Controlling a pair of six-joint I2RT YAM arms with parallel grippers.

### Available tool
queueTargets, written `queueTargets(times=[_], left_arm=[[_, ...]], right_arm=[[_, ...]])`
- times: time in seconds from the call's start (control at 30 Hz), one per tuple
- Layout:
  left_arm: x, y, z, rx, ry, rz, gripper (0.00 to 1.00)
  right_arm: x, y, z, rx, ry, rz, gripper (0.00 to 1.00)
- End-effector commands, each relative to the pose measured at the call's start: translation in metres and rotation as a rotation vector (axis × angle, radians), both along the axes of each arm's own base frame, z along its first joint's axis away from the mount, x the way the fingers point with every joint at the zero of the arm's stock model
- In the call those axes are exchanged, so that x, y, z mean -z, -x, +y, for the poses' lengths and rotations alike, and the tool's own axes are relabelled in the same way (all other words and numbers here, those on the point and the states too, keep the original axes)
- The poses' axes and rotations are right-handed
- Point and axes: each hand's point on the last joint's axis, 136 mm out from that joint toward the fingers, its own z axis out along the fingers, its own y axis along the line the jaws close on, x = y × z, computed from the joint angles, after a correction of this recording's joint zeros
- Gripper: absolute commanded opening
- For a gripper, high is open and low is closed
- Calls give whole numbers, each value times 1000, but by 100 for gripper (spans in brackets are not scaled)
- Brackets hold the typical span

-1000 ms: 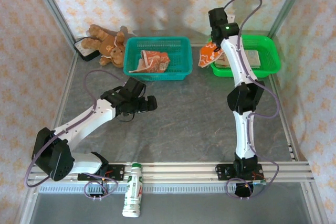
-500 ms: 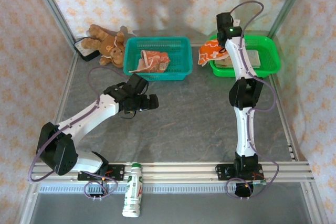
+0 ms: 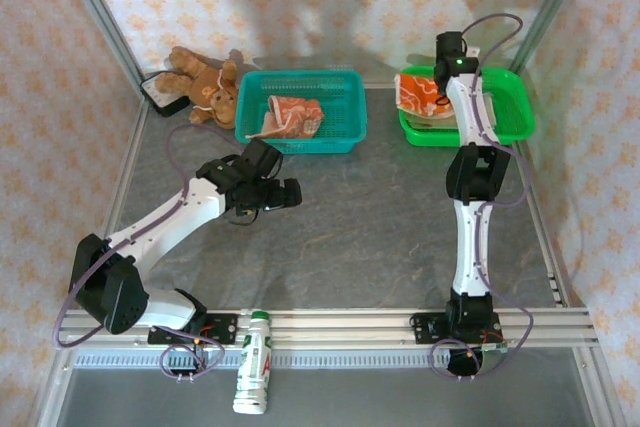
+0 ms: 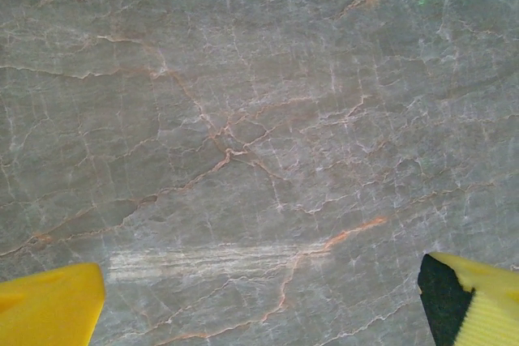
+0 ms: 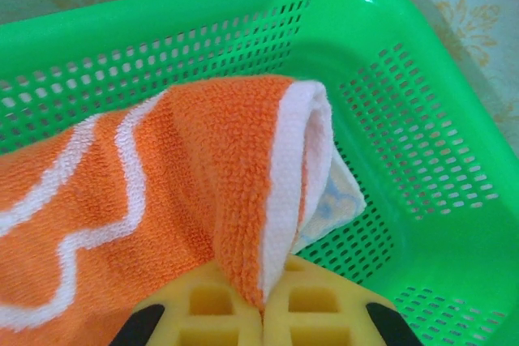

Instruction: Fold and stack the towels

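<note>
On the left, the left hand (image 3: 287,194) is hovering over the bare grey desk (image 3: 380,237) with its fingers spread as wide as they go and nothing between them. It is waiting near the teal basket (image 3: 298,75), where crumpled towels (image 3: 288,117), orange and cream, are lying unfolded.

To the right, the right hand (image 5: 261,301) is pinching a folded orange towel (image 5: 203,176) by its doubled edge, with the fingers pressed together on the cloth. It is holding the towel above the green basket (image 5: 405,79), at the left end in the top view. A pale towel (image 5: 336,200) is lying in the basket just under the fold.

The step in hand looks like stacking, with a finished fold being delivered onto the pile in the green basket. The next move probably calls for lowering the towel until it is resting flat on the pale one, then opening the fingers without dragging the fold apart. After that, another towel would need fetching from the teal basket.

Compared with a second ago, the right arm has swung to the right. The orange towel, which was hanging outside the green basket's left rim, is now sitting over the basket itself. The left hand has shifted only slightly and is staying open.
</note>
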Motion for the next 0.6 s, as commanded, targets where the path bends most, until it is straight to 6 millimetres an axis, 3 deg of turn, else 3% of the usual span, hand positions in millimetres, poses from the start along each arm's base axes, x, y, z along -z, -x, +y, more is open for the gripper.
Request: queueTargets(times=[0.0, 0.17, 0.57], left_arm=[[-16, -6, -1, -15, 39, -58, 100], [-11, -7, -1, -22, 28, -33, 100], [-8, -9, -4, -27, 25, -10, 100]], right_arm=[[-9, -9, -3, 7, 21, -47, 0], [-8, -16, -1, 1, 14, -69, 0], [-29, -31, -3, -22, 1, -165, 0]])
